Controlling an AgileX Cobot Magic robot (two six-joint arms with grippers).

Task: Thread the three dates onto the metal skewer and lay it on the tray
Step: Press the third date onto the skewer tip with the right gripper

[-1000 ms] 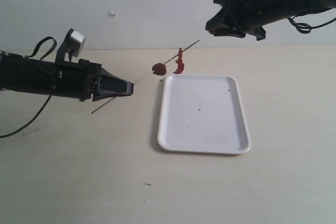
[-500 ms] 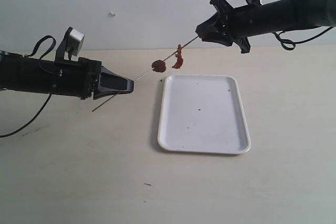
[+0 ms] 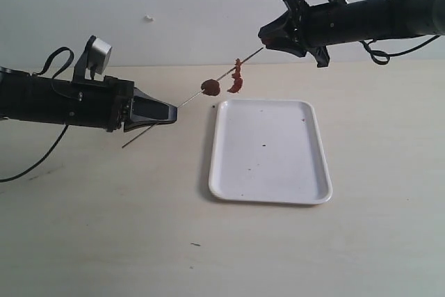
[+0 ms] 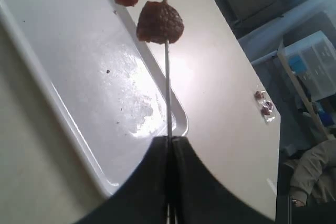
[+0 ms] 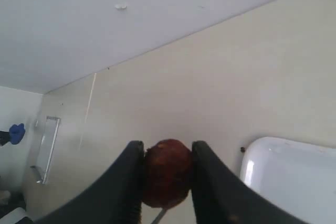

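Over beige tabletop (image 3: 104, 206), right tool (image 3: 268, 35) pinches date (image 5: 167, 171); left tool (image 3: 171, 113) clamps skewer (image 4: 167, 87).

Found open table (image 3: 104, 227) on the near side, in front of the tray (image 3: 212, 165) and along both its long edges. Found the tray's floor bare but for a few specks, with free air above most of it. Saw the way past the tray's far left corner barred by the metal skewer (image 3: 189, 100), slanting up from the left gripper (image 3: 174, 114) to the right gripper (image 3: 264, 36). Counted two dates (image 3: 211, 87) hanging on it mid-span and a third date (image 5: 167, 172) pinched at its upper end. Noted both arms reaching in from the sides.
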